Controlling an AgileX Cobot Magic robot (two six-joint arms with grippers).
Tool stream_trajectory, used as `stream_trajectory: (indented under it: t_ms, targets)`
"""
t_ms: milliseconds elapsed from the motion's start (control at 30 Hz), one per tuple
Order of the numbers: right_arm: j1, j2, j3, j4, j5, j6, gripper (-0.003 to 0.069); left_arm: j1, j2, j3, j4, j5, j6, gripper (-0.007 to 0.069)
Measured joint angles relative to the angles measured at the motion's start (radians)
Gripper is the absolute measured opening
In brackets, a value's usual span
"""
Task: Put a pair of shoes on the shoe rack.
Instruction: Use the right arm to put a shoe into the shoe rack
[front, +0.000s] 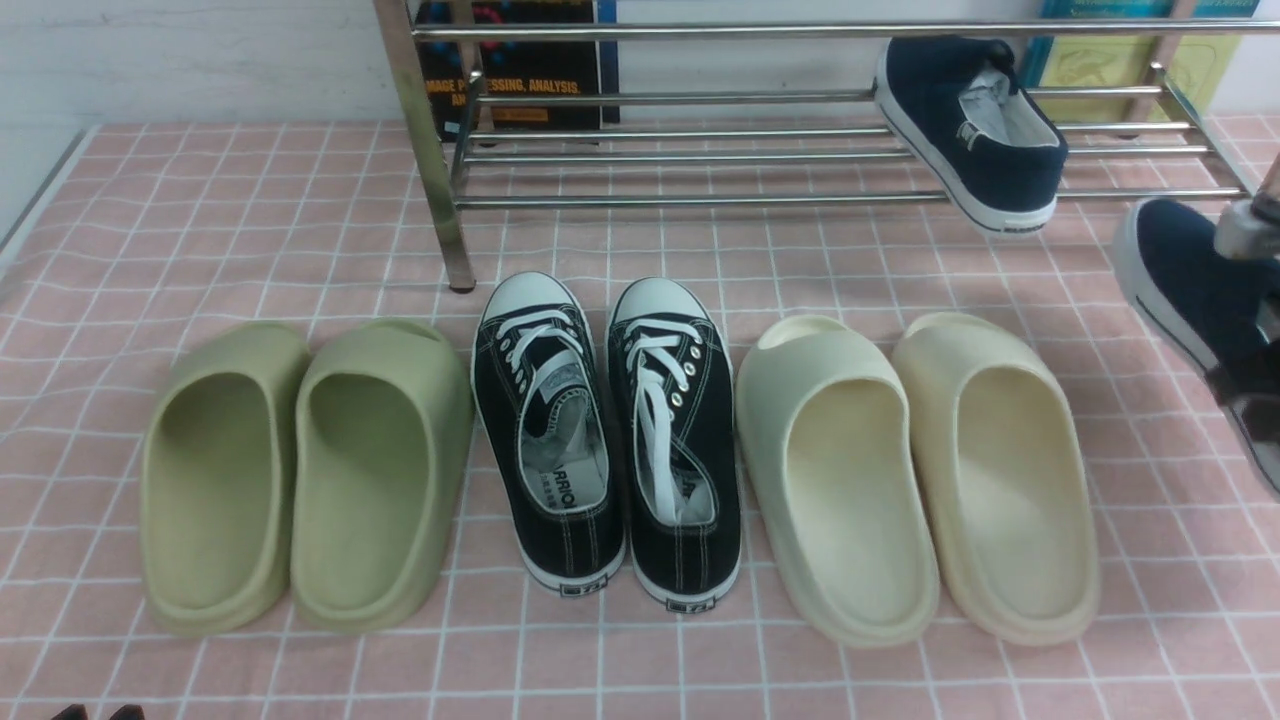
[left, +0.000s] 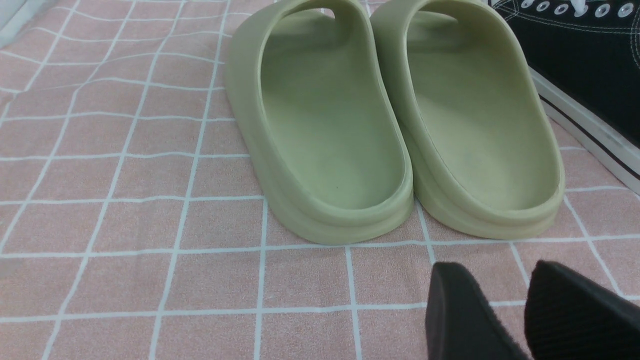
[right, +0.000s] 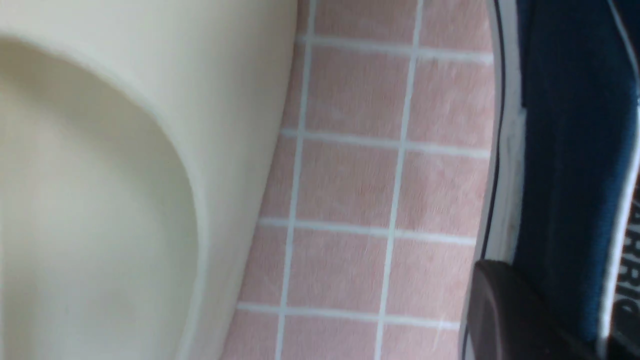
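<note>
One navy slip-on shoe (front: 970, 130) rests tilted on the lower bars of the chrome shoe rack (front: 700, 150), near its right end, heel toward me. The second navy shoe (front: 1180, 280) hangs at the far right edge, off the cloth and in front of the rack. My right gripper (front: 1242, 385) is shut on its side wall. In the right wrist view a dark finger (right: 510, 310) presses against the shoe's navy canvas (right: 570, 150) beside its white sole. My left gripper (left: 505, 300) is open and empty, low over the cloth in front of the green slides; its tips show at the front view's bottom edge (front: 97, 712).
On the pink checked cloth (front: 200, 220) stand, in a row, green slides (front: 300, 470), black lace-up sneakers (front: 610, 430) and cream slides (front: 920, 470). The rack's left leg (front: 430, 160) stands just behind the sneakers. Books lean behind the rack (front: 520, 70).
</note>
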Motion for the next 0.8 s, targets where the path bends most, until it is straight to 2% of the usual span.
stream_trajectory:
  t_ms: [167, 400, 700, 800]
  targets:
    - [0.000, 0.095, -0.159, 0.001, 0.000, -0.010, 0.0015, 0.000, 0.000, 0.000, 0.000, 0.000, 0.000, 0.0239]
    - [0.001, 0.367, -0.540, 0.006, 0.014, -0.022, 0.0015, 0.000, 0.000, 0.000, 0.000, 0.000, 0.000, 0.0239]
    - [0.053, 0.668, -0.988, 0.012, 0.123, -0.041, 0.0015, 0.000, 0.000, 0.000, 0.000, 0.000, 0.000, 0.0239]
    - [0.065, 0.728, -1.067, 0.023, 0.142, -0.041, 0.0015, 0.000, 0.000, 0.000, 0.000, 0.000, 0.000, 0.0239]
